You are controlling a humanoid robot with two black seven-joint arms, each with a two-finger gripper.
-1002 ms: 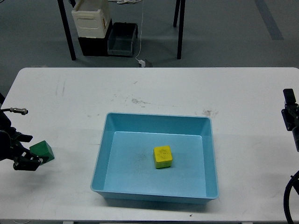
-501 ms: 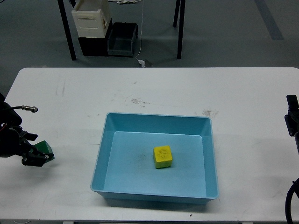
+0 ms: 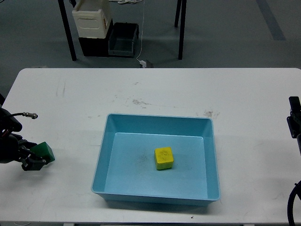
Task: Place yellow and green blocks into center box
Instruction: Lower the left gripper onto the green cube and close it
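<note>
One green block (image 3: 43,150) clamped in left tool (image 3: 34,159), well left of blue box (image 3: 99,160); yellow block (image 3: 163,158) inside box.

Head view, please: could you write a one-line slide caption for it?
Left hand at the green block on the table, left of the blue box holding the yellow block.

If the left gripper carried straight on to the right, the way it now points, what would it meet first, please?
Holding the small green block, the left gripper would probably first meet the left wall of the light blue plastic box; its height above the table is unclear.
</note>
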